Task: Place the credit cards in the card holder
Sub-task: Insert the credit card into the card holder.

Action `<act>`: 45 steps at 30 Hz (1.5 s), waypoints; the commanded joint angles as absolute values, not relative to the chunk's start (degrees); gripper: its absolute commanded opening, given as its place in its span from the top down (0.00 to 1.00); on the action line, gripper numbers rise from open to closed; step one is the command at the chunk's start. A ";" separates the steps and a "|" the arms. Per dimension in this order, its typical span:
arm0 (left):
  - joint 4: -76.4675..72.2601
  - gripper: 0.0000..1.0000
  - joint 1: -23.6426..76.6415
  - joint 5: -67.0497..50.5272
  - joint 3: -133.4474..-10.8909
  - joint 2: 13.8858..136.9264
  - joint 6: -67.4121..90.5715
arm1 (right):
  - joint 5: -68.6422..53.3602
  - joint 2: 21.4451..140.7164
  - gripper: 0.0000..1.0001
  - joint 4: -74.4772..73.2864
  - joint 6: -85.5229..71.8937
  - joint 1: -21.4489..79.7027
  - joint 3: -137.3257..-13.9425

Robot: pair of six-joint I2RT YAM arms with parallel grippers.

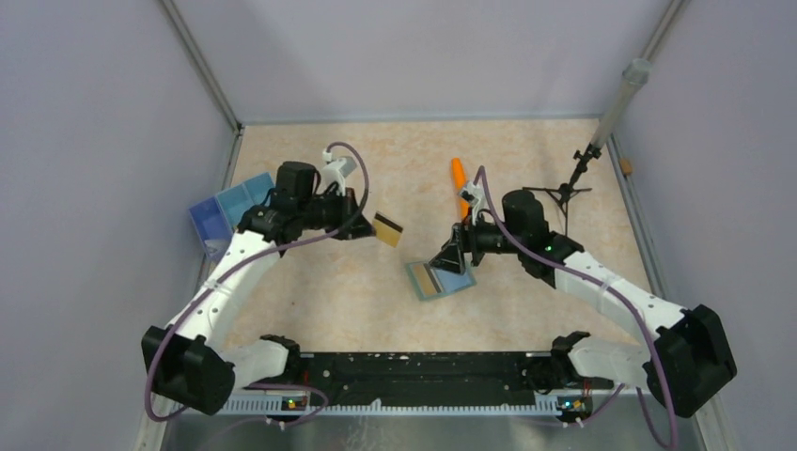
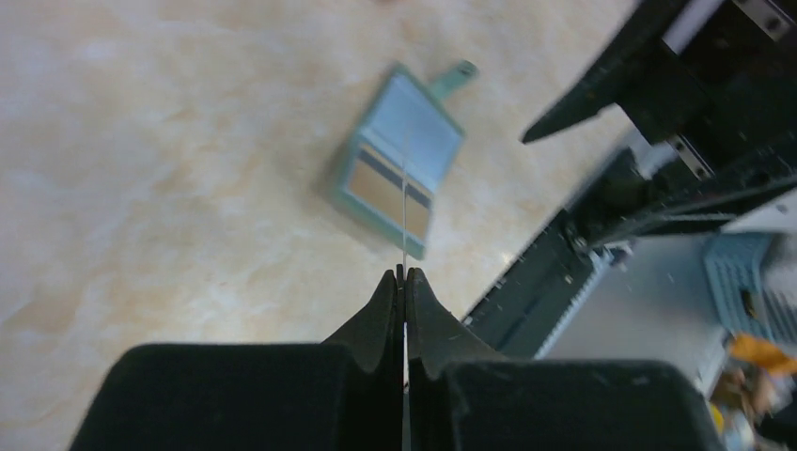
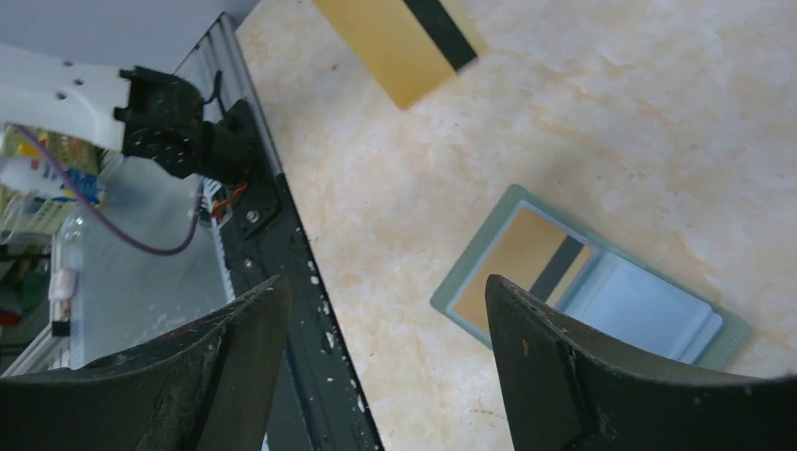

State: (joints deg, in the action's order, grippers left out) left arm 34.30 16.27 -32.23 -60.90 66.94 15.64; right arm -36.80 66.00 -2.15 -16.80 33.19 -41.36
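Carrying a credit card (image 1: pixel 387 229) clamped edge-on in the left claw (image 1: pixel 368 225), we hang above the table (image 1: pixel 310 291), left of its centre. The card holder (image 1: pixel 440 280) lies open near the middle, slightly toward the near edge, with a second card (image 3: pixel 524 263) already inside it (stripe showing). The right claw (image 3: pixel 383 291) hovers over it, jaws apart and empty. We judge one card stowed and this one left; we see no others.
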 commanded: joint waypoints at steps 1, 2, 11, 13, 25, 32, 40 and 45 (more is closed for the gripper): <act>28.98 1.00 20.74 -52.05 -59.09 67.77 13.58 | -47.07 62.05 0.25 -1.39 -14.12 32.96 -43.16; 28.97 1.00 21.75 -54.88 -58.99 68.23 12.94 | -47.85 61.91 0.25 -1.62 -14.11 32.96 -43.16; 34.73 1.00 26.73 -67.02 -59.68 72.32 5.23 | -49.35 64.09 0.32 -3.49 -13.46 32.96 -44.33; 35.23 1.00 27.22 -67.24 -59.77 72.41 4.49 | -51.94 64.93 0.44 -2.22 -14.32 32.96 -44.64; 19.86 1.00 27.65 -63.24 -54.83 69.82 17.04 | -62.96 67.30 1.00 10.69 -23.17 33.66 -41.93; -8.17 0.15 27.68 -56.55 -43.42 65.09 36.92 | -52.80 64.79 1.00 25.45 -33.37 33.66 -35.32; -45.77 0.20 31.55 -46.62 -27.82 64.79 60.05 | -43.23 64.14 1.00 48.57 -46.78 33.74 -27.04; -60.01 0.40 32.90 -42.34 -23.33 66.35 67.90 | -41.67 64.16 1.00 51.39 -48.04 33.75 -25.83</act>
